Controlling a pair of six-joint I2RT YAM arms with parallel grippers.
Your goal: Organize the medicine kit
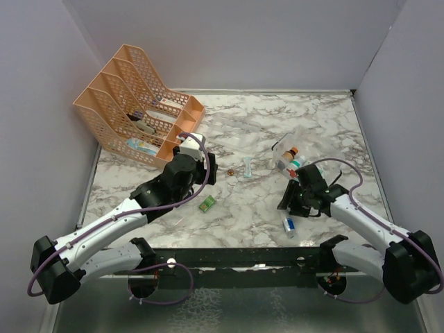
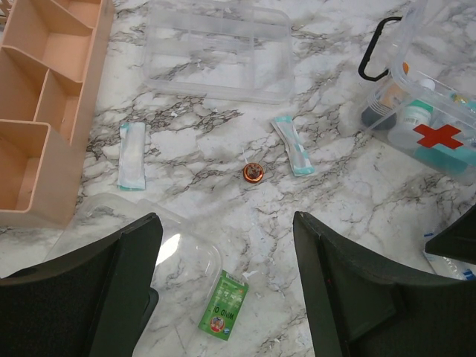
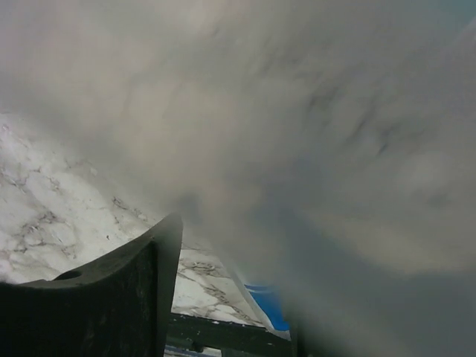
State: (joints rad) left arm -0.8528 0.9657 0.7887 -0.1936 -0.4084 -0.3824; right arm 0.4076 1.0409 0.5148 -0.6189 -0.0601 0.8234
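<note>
The medicine kit (image 1: pixel 290 156), a clear box with a red cross (image 2: pixel 439 136) and a black handle, stands open at the right with bottles inside. My left gripper (image 2: pixel 227 222) hangs open above the marble. Nothing is between its fingers. A small green packet (image 2: pixel 223 306) lies below it beside a clear lid (image 2: pixel 182 256). My right gripper (image 1: pixel 293 201) points down just in front of the kit, above a blue-and-white tube (image 1: pixel 288 226). In the right wrist view a blurred pale thing with a blue edge (image 3: pixel 269 303) fills the frame. Only one finger (image 3: pixel 126 290) shows there.
A peach mesh rack (image 1: pixel 132 104) stands at the back left. A clear insert tray (image 2: pixel 219 52) lies beyond a copper cap (image 2: pixel 253 172), with two teal-edged sachets (image 2: pixel 132 155) (image 2: pixel 292 145) nearby. Walls close in the table on three sides.
</note>
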